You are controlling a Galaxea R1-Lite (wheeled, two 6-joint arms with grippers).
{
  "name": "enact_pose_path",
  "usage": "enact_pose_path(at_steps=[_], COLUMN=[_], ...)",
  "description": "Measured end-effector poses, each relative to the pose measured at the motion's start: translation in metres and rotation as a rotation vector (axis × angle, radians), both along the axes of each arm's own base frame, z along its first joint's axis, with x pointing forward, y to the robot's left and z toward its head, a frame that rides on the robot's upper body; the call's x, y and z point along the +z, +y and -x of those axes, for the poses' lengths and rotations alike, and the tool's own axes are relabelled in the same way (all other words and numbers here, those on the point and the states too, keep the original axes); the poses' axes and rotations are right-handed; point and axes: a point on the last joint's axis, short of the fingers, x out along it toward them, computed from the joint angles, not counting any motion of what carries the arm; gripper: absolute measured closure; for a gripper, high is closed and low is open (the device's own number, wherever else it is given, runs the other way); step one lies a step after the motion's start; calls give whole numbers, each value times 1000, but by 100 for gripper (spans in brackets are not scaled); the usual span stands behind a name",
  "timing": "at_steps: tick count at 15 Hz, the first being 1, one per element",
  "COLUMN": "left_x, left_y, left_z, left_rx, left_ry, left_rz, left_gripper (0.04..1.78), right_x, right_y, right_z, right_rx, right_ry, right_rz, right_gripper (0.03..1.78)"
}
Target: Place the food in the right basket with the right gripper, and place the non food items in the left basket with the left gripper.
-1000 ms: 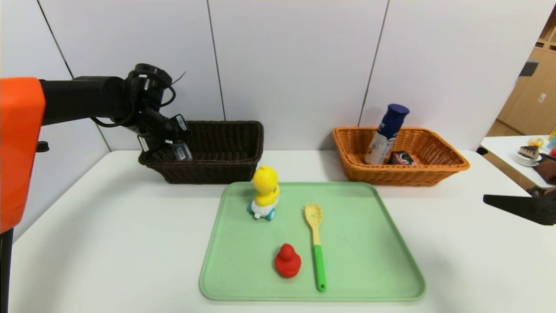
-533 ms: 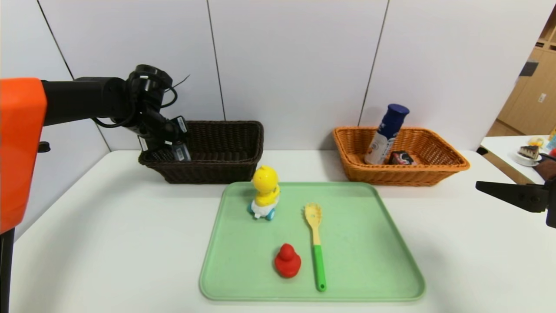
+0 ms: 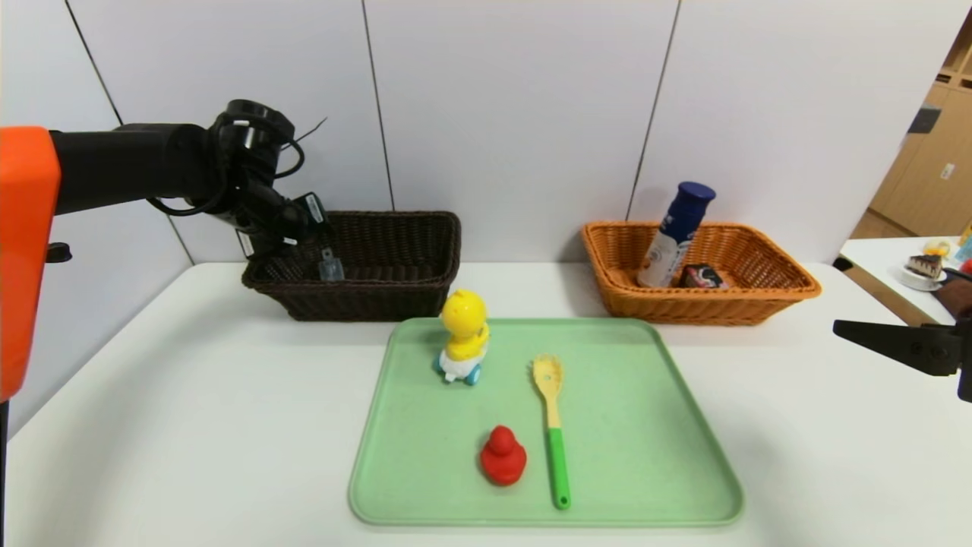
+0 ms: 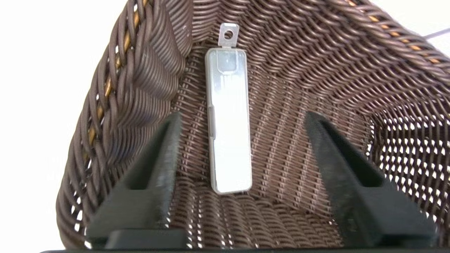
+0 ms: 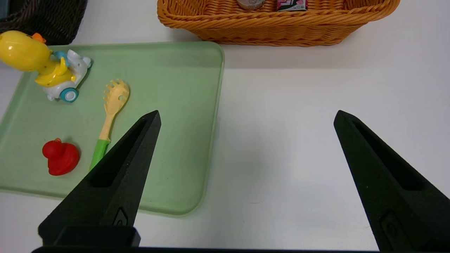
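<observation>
Now grey case (image 4: 229, 119) released into basket (image 4: 316, 70)

Right pincer (image 3: 904, 346) cut off at the head view's edge; bottle (image 5: 250, 3) and carton (image 5: 291, 4) (bases only) cropped in the orange basket (image 5: 277, 28); left gripper's fingers blurred

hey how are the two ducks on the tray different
The yellow duck is taller and stands on a white cart with blue wheels; the red duck is squat and sits flat on the tray. The yellow one is at the far side of the tray, the red one near the front. Neither is held.
</observation>
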Motion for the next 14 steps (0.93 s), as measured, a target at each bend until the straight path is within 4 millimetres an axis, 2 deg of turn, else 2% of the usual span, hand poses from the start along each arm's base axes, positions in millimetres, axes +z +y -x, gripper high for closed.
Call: enact_pose_path(at_steps=[1,3,5,6,9,11,14], left_x=[7,34,61,65,48,27,-12], left_y=[-1,-7,-21,-27,-41,-48,-53], left_z=[5,24,51,64,110,139,168], left_rx=[-7,-58,-141,-179,-304,-379,-472], left_ry=[-14,-74,-130,-130,-65,-56,-153], left_rz=[5,27,40,28,-50,-93,-177], left_gripper=[48,40,34,31,25,22,18], right_x=[-1,-5,-7,-7,-7,-11,-15], right_y=[0,0,0,0,0,-1,0], right_z=[0,1,3,3,5,7,9], right_rx=[0,1,3,3,4,7,13], right_ry=[2,5,10,8,5,14,26], right_rz=[0,0,-1,-1,-2,-2,-3], right_gripper=[11,11,11,11,11,11,11])
